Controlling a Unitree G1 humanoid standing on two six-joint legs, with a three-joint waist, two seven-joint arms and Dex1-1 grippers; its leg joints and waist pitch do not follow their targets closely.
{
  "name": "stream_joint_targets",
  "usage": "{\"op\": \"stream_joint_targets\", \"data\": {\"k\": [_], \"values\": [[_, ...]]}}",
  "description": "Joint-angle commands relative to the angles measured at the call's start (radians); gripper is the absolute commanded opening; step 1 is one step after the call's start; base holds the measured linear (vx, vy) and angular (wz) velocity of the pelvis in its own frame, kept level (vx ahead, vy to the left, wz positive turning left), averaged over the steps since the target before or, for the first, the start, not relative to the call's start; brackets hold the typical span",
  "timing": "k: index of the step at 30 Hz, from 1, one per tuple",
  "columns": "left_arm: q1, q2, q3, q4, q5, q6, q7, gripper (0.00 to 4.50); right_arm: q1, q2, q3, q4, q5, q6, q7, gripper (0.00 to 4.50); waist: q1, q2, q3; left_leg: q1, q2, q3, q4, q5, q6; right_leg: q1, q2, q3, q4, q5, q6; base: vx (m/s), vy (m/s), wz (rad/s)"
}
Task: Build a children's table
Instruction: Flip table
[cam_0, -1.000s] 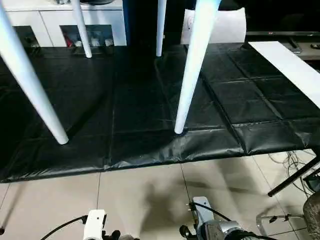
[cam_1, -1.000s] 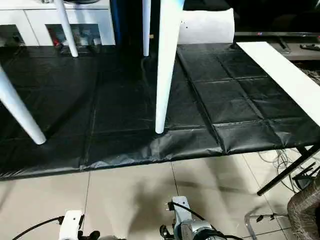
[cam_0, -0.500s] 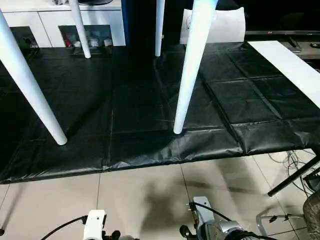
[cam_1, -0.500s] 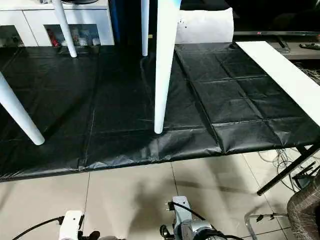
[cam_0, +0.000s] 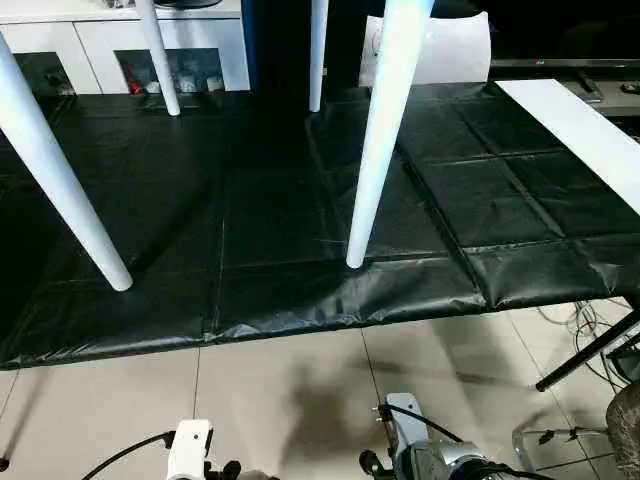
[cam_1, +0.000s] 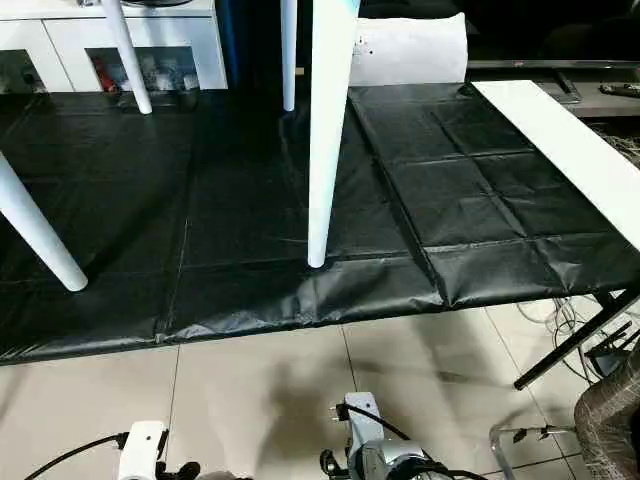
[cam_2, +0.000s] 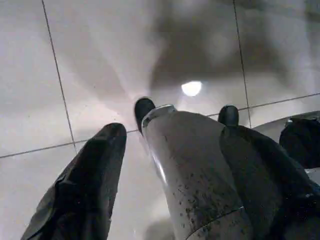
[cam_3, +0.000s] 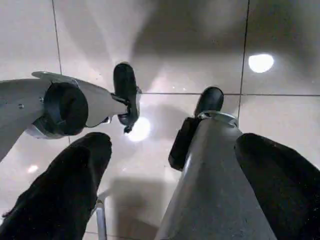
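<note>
The left gripper (cam_2: 165, 150) has its two black fingers (cam_2: 85, 185) spread apart with nothing between them, pointing down at the pale floor tiles (cam_2: 30, 75); a silver leg of the robot (cam_2: 195, 180) runs down between them to a black foot. The right gripper (cam_3: 185, 180) is spread wide and empty as well, above the same glossy tiles, with another silver limb (cam_3: 75, 107) crossing its wrist view. In the head views, the arms reach into the bottom edge, cut off: a white part (cam_0: 190, 445) on the left, a silver one (cam_0: 430, 460) on the right.

The children's table (cam_0: 380, 130) stands upright on the black-covered work table (cam_0: 260, 220). Four white tapered legs rest tip-down on the cover, two near (cam_0: 60, 170) and two far (cam_0: 158, 55); its top is cut off above the picture. A white board (cam_0: 580, 130) lies along the work table's right side, and a white cabinet (cam_0: 110, 40) stands behind
</note>
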Motion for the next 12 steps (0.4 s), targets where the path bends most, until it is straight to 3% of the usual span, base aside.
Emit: {"op": "stream_joint_targets", "data": {"k": [1, 12], "values": [[0.056, -0.018, -0.031, 0.057, 0.034, 0.030, -0.012, 3.35, -0.006, -0.001, -0.005, -0.001, -0.003, -0.001, 0.005, 4.50, 0.009, 0.002, -0.023, 0.030, 0.173, -0.103, -0.114, -0.462, -0.127, -0.006, -0.131, 0.091, -0.089, -0.191, -0.232, 0.000, 0.000, 0.00], [0.056, -0.018, -0.031, 0.057, 0.034, 0.030, -0.012, 3.35, -0.006, -0.001, -0.005, -0.001, -0.003, -0.001, 0.005, 4.50, 0.009, 0.002, -0.023, 0.029, 0.173, -0.102, -0.114, -0.455, -0.122, -0.006, -0.130, 0.091, -0.089, -0.186, -0.233, 0.000, 0.000, 0.00]]}}
